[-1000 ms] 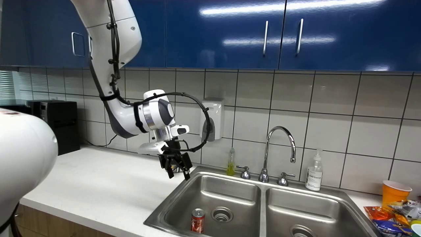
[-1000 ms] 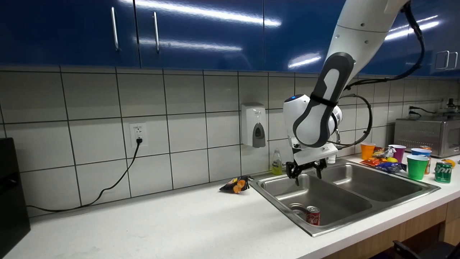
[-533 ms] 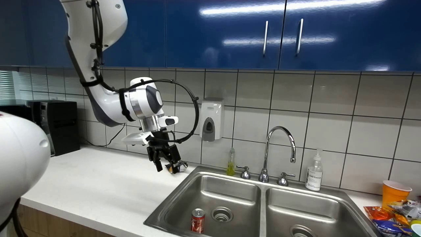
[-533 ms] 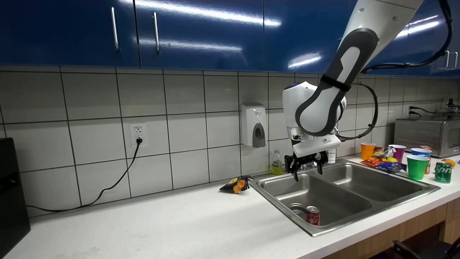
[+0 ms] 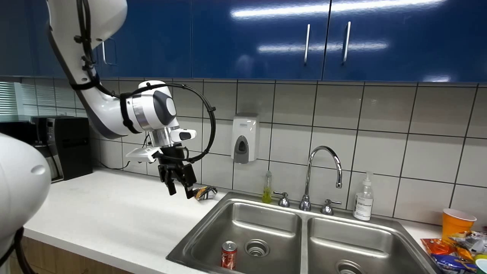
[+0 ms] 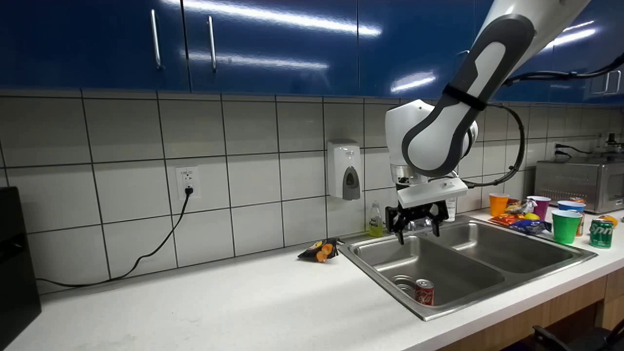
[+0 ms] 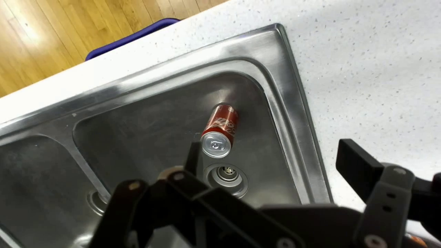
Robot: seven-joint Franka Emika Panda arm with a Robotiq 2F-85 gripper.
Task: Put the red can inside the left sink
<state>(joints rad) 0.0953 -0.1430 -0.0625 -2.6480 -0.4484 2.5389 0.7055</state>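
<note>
The red can point(image 5: 228, 255) stands upright in the left sink point(image 5: 272, 224), beside the round drain. In an exterior view the can point(image 6: 424, 292) is near the front wall of that basin point(image 6: 470, 280). In the wrist view the can point(image 7: 222, 120) shows its silvery top, and the basin floor point(image 7: 137, 137) is around it. My gripper point(image 5: 181, 193) is open and empty. It hangs high above the counter and sink edge, apart from the can. Its spread fingers also show in an exterior view point(image 6: 418, 238) and in the wrist view point(image 7: 270, 151).
A black snack bag point(image 6: 321, 250) lies on the counter by the sink's back corner. The faucet point(image 5: 323, 152) and a soap bottle point(image 5: 363, 198) stand behind the sink. Cups such as the green cup point(image 6: 565, 226), bags and a green can point(image 6: 601, 233) sit beyond the right basin.
The arm has moved back and up, carrying the open gripper left in an exterior view, away from the sink. More of the snack bag shows there. The red can has not moved.
</note>
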